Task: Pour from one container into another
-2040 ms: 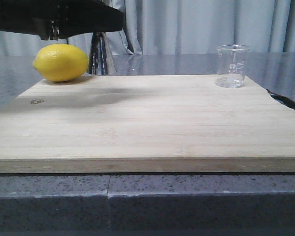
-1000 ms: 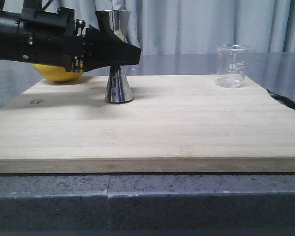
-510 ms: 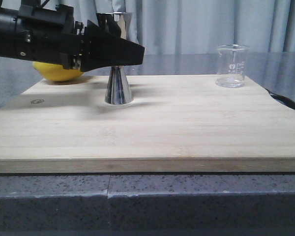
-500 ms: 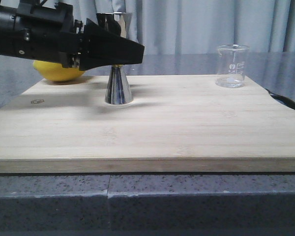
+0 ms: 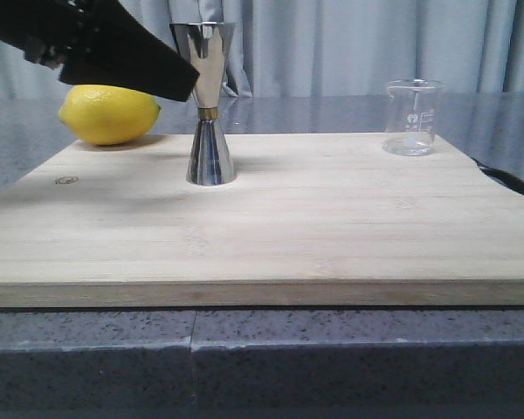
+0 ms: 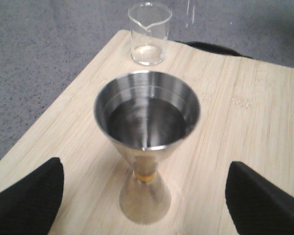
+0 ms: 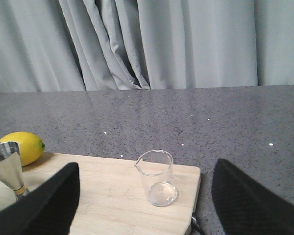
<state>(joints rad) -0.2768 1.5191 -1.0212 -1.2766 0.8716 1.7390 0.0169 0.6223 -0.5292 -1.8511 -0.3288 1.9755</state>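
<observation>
The steel jigger with a gold waist band stands upright on the wooden board, left of centre. My left gripper hangs open just left of its upper cup, clear of it. In the left wrist view the jigger stands between the widely spread fingers, touching neither. The clear glass beaker stands at the board's far right corner. It shows small ahead of my open right gripper, as does the beaker's lip. I cannot tell whether either vessel holds liquid.
A yellow lemon rests at the board's far left corner, behind the left arm. A dark object pokes out past the board's right edge. Grey speckled counter surrounds the board, with curtains behind.
My left gripper set the jigger on the board, opened, and has moved to the left away from it. The beaker and lemon have not moved.
</observation>
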